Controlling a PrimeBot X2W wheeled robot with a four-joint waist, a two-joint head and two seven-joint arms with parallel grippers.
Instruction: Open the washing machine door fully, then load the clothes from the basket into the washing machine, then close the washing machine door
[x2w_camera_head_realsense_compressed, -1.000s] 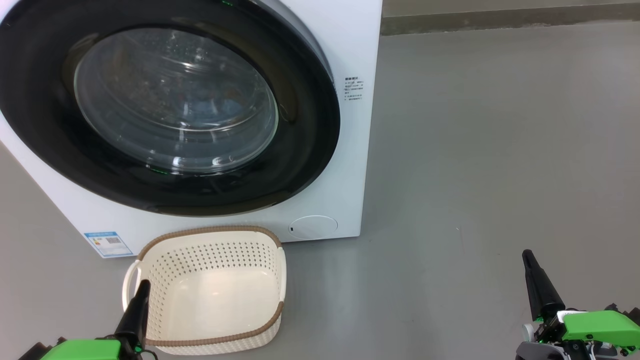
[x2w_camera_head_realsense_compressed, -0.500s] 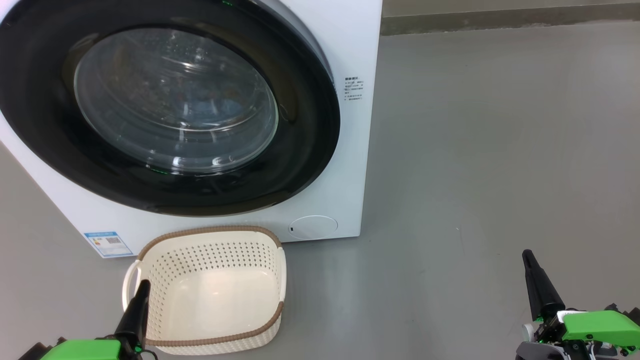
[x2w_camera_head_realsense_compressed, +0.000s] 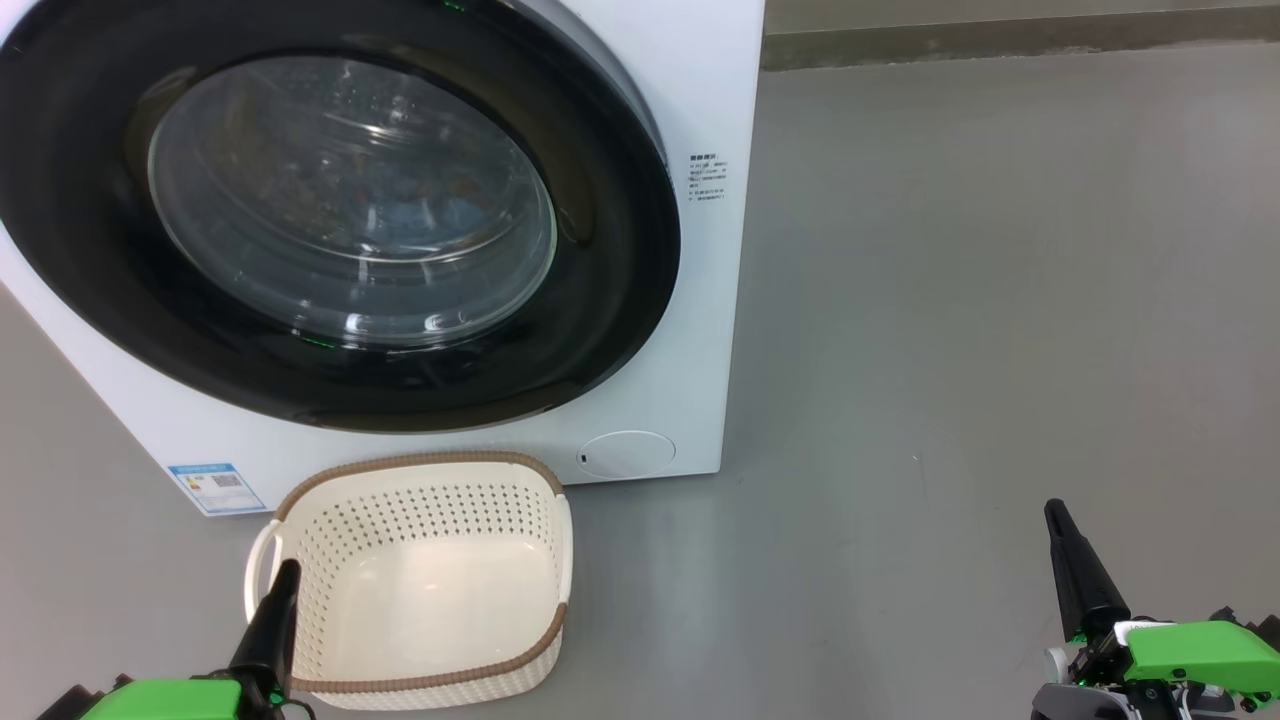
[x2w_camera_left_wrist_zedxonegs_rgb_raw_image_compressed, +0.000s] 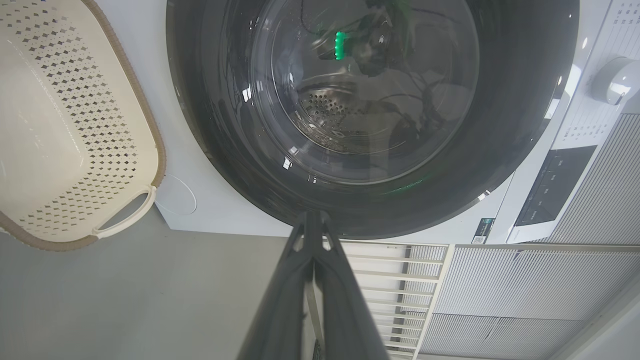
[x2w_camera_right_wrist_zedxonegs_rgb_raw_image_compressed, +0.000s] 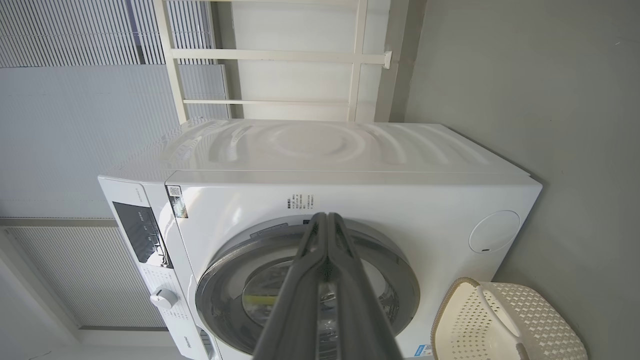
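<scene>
**Wrapping up: door shut, basket empty**

Judging by how things lie, the job looks all but finished. The washing machine door (x2w_camera_head_realsense_compressed: 610, 300) sits closed against the front of the washing machine (x2w_camera_head_realsense_compressed: 705, 110); whether it has latched cannot be told. The basket (x2w_camera_head_realsense_compressed: 420, 462) stands on the floor (x2w_camera_head_realsense_compressed: 950, 300) just in front of the machine, below the door's lower edge, with nothing inside it. Through the glass a patch of light blue and orange shows low in the drum, most likely the clothes (x2w_camera_head_realsense_compressed: 455, 205), though reflections blur them.

The left hand (x2w_camera_head_realsense_compressed: 288, 572) hangs low, its tip over the basket's near left corner, fingers pressed together and holding nothing. The right hand (x2w_camera_head_realsense_compressed: 1056, 515) hovers well off to the right above bare floor, likewise pressed together and empty.

Around them: a round filter cap (x2w_camera_head_realsense_compressed: 627, 453) and a blue sticker (x2w_camera_head_realsense_compressed: 217, 487) on the machine's lower front, a dial (x2w_camera_left_wrist_zedxonegs_rgb_raw_image_compressed: 615, 80) beside the dark control panel (x2w_camera_left_wrist_zedxonegs_rgb_raw_image_compressed: 555, 185), and a white rack (x2w_camera_right_wrist_zedxonegs_rgb_raw_image_compressed: 280, 55) behind the machine. Only the basket sits near the door.
</scene>
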